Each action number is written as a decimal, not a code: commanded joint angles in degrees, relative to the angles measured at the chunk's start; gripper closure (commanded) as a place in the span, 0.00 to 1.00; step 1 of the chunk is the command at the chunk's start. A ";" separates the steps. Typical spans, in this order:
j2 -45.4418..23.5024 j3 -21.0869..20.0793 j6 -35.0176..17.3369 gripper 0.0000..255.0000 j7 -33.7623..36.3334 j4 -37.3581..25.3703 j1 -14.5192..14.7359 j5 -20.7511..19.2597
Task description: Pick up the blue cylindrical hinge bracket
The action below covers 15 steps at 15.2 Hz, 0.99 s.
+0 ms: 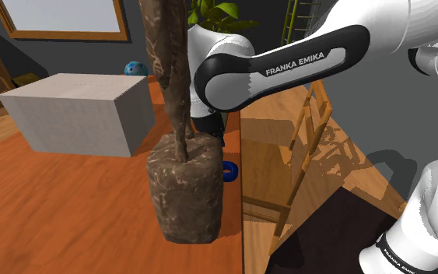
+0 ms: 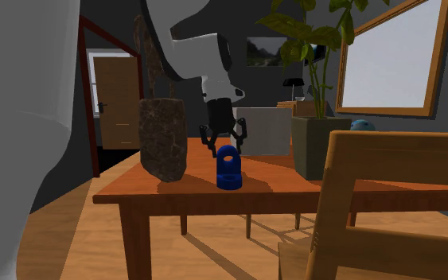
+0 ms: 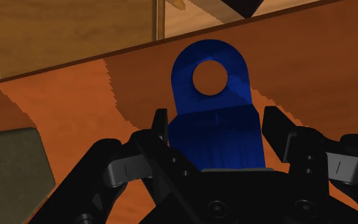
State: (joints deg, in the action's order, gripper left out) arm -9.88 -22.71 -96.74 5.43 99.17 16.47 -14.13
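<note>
The blue hinge bracket (image 2: 228, 168) stands upright on the wooden table (image 2: 294, 187), a rounded tab with a round hole on top. In the shoulder view the bracket (image 1: 229, 172) peeks out from behind a brown block. My black gripper (image 2: 224, 137) hangs just above and behind it, open. In the wrist view the bracket (image 3: 217, 114) sits between the two fingers of the gripper (image 3: 217, 122). One fingertip (image 3: 160, 124) and the other (image 3: 273, 121) stand close on either side of its lower body without clasping it.
A rough brown block (image 1: 184, 191) with a trunk rising from it stands right beside the bracket. A white box (image 1: 77, 113) lies farther back, a potted plant (image 2: 317, 143) to the side. A wooden chair (image 2: 389, 207) stands past the table edge (image 1: 242, 202).
</note>
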 commanded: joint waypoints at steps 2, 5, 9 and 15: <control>-0.12 0.03 -0.09 1.00 0.00 0.08 -0.02 -0.02; -0.11 0.03 -0.01 1.00 -0.01 0.01 -0.02 -0.02; 0.02 0.00 0.61 1.00 -0.13 -0.50 0.00 0.05; 0.42 -0.11 4.99 1.00 -0.97 -4.59 0.15 0.32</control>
State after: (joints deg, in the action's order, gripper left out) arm -9.29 -22.82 -92.64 4.61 95.67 16.57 -13.76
